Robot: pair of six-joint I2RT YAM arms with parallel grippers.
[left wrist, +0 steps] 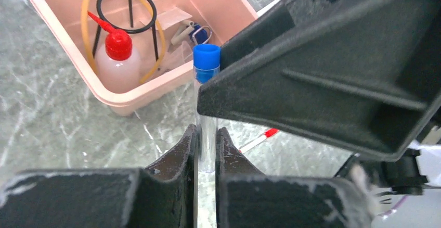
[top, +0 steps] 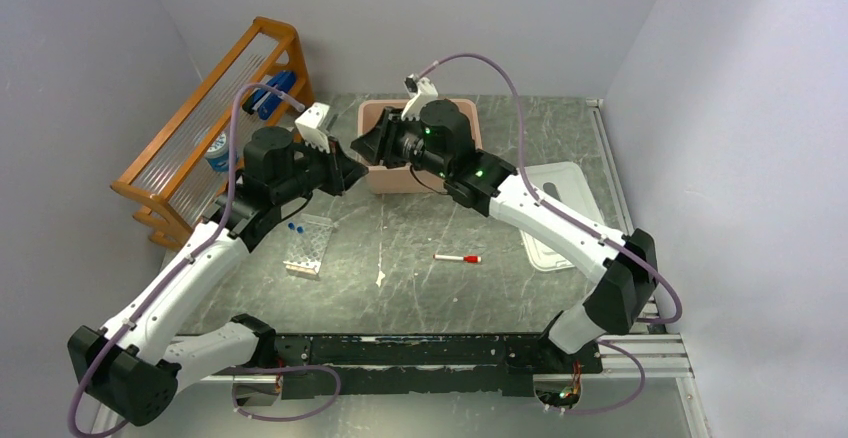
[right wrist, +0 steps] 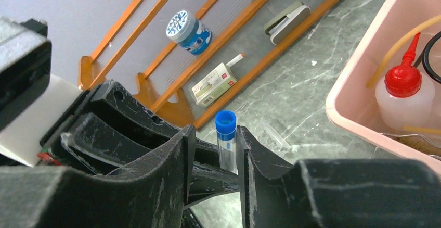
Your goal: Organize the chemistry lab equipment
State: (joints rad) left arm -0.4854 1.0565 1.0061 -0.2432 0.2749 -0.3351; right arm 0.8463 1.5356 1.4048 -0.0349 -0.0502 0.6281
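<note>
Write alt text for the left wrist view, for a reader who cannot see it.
The left claw is shut on an upright clear tube with a blue cap. Behind it, a pink tub holds a red-capped squeeze bottle, a black wire ring and amber tubing.

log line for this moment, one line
phase: handoff of tube | left gripper: shut on tube | right gripper: open around tube | bin: bottle, wire ring, tubing

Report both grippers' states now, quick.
Left gripper: shut on the blue-capped tube.
Right gripper: open, with a gap showing beside the same tube between its jaws.
</note>
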